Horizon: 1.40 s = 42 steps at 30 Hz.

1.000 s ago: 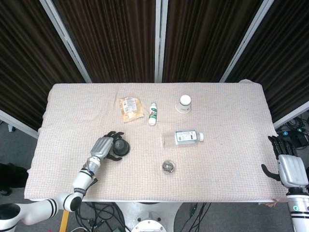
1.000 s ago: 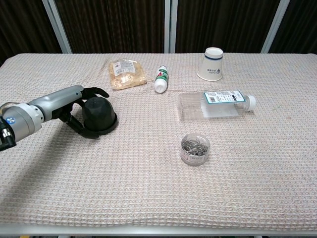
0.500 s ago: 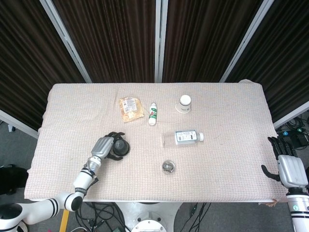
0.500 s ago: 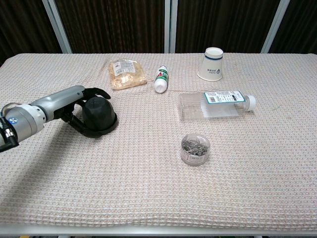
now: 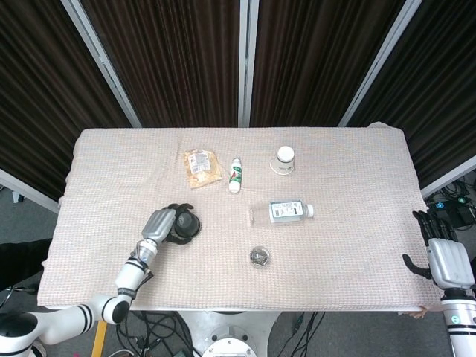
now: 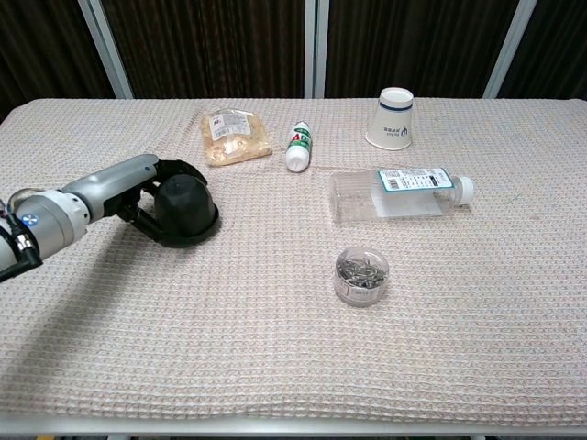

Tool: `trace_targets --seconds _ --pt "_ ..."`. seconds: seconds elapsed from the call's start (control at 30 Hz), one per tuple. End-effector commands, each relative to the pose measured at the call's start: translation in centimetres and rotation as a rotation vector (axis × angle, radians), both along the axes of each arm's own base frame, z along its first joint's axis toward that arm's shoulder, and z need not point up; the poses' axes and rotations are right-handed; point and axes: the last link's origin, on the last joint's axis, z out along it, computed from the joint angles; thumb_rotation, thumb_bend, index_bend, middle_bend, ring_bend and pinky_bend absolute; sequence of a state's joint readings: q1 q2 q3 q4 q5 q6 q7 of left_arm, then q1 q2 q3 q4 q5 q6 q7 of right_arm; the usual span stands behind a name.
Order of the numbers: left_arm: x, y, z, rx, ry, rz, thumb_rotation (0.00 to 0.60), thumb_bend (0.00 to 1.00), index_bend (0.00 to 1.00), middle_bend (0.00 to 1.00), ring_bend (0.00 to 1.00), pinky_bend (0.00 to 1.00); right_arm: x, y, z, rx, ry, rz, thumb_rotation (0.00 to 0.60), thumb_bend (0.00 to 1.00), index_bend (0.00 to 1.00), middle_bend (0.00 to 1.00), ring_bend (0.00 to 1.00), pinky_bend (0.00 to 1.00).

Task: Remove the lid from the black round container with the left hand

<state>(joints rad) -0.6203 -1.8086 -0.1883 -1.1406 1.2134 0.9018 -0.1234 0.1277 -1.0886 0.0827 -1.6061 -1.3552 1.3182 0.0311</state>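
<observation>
Nearest us off the surface's (image 6: pixel 275 367) 3 o'clock edge, our right hand (image 5: pixel 444 256) idles with fingers apart, holding nothing. Just inward sits a small clear tub of metal clips (image 6: pixel 361 276). At 9 o'clock from it, our left hand (image 6: pixel 147 197) wraps its dark fingers around the black round container (image 6: pixel 183 209); whether they actually clamp it we cannot tell. The domed lid (image 6: pixel 181 197) looks like stiff, smooth, light plastic, likely slippery, so we judge the best hold is around its lower sides just above the wider base rim. Beyond lies a clear bottle (image 6: pixel 404 194) on its side, then, toward 12 o'clock, a snack packet (image 6: pixel 236 135), a small white bottle (image 6: pixel 298 147) and an upturned paper cup (image 6: pixel 393 118).
</observation>
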Motion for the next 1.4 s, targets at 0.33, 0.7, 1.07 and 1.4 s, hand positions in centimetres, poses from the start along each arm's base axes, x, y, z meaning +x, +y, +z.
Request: trace_targets --seconds 0.33,0.7,1.07,1.4 --pt "0.9 1.0 2.4 0.057 -0.003 -0.035 0.600 0.25 0.36 0.39 0.26 0.36 0.1 0.0 -0.1 0.001 0.000 0.003 0.600 0.20 0.04 0.07 0.00 0.01" --pt "8.1 6.4 12.3 0.241 0.145 -0.237 0.600 0.25 0.36 0.40 0.26 0.37 0.4 0.1 0.1 -0.023 -0.014 0.034 0.600 0.21 0.05 0.07 0.00 0.01" --pt "4.5 5.5 10.5 0.052 0.250 -0.076 0.600 0.25 0.36 0.41 0.27 0.38 0.4 0.2 -0.1 -0.010 -0.032 0.043 0.600 0.21 0.04 0.07 0.00 0.01" --pt "9.7 6.7 12.7 0.209 0.169 -0.177 0.600 0.25 0.36 0.41 0.27 0.38 0.2 0.1 -0.3 -0.006 -0.029 0.029 0.600 0.21 0.04 0.07 0.00 0.01"
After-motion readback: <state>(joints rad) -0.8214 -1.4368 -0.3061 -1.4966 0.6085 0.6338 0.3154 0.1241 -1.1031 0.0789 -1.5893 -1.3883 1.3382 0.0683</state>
